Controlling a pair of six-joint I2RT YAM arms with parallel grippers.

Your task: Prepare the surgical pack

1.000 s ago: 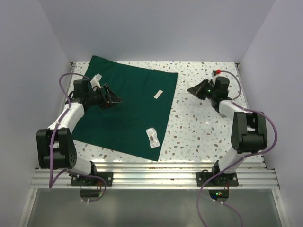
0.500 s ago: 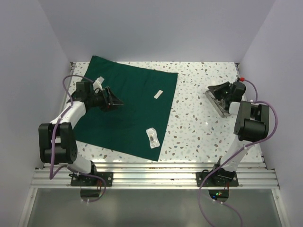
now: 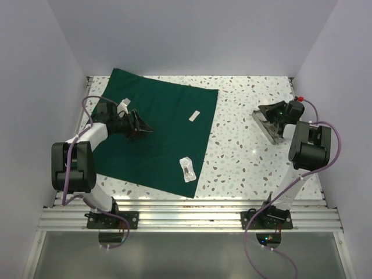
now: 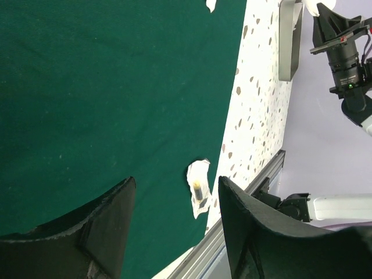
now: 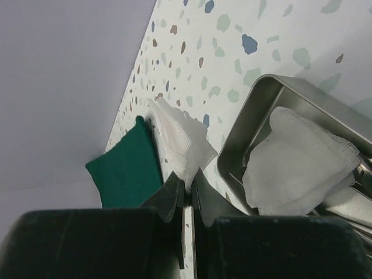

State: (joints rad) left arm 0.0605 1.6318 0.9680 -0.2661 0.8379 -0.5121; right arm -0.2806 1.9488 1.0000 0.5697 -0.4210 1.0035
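Tabletop (image 3: 244, 157) speckled; surgical pack (image 3: 163, 133) laid flat, barely stocked (early days, I'd judge); left hand (image 3: 142, 125) spread, right hand (image 5: 187, 185) pinching gauze pad (image 5: 180, 139).

**Item:** the surgical pack (image 3: 163, 133). One large drape of dark green soft fabric, squarish in outline.

**State:** unfolded and spread open in what looks like a single layer, smooth, with no marked creases or turned-up corners.

**Pose:** lies flat, turned slightly askew to the table (image 3: 244, 145).

**Location:** covers the left half of the table. Its far left corner reaches the table's far left corner, its left side runs along the left edge, its near right corner stops just short of the near edge, and its right side ends around mid-table.
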